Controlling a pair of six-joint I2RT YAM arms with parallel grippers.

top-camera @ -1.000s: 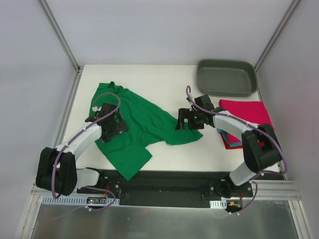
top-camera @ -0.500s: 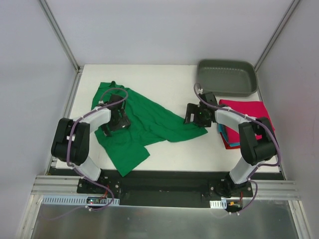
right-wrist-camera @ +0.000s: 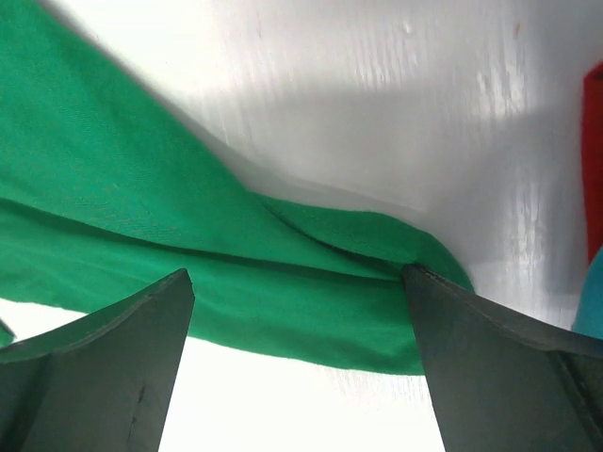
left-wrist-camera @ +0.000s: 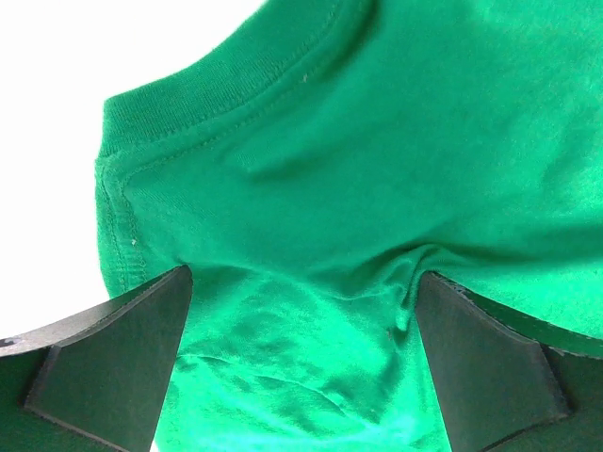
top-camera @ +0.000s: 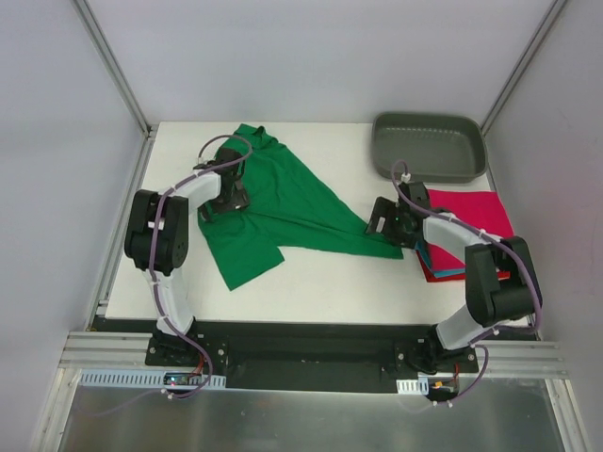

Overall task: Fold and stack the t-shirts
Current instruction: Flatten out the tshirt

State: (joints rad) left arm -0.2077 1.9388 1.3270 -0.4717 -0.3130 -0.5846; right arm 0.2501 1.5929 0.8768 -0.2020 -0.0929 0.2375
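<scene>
A bright green t-shirt [top-camera: 292, 202] lies spread and creased across the middle of the white table, its collar toward the back. My left gripper [top-camera: 226, 193] rests on its left part just below the collar, jaws wide open, green cloth [left-wrist-camera: 330, 169] filling the gap between the fingers [left-wrist-camera: 104, 358]. My right gripper [top-camera: 386, 218] stands open over the shirt's right tip [right-wrist-camera: 141, 217], with cloth and bare table between its jaws. At the right lies a folded stack, with a crimson-pink t-shirt [top-camera: 466, 212] on top and teal [top-camera: 441, 262] and red edges showing beneath it.
A grey plastic tray [top-camera: 429, 146] stands at the back right, just behind the folded stack. Metal frame posts rise at the table's back corners. A black rail carrying both arm bases runs along the near edge.
Both arms have swung, the left toward the back, the right further right. The green t-shirt has slid with them, and its collar now lies near the back edge.
</scene>
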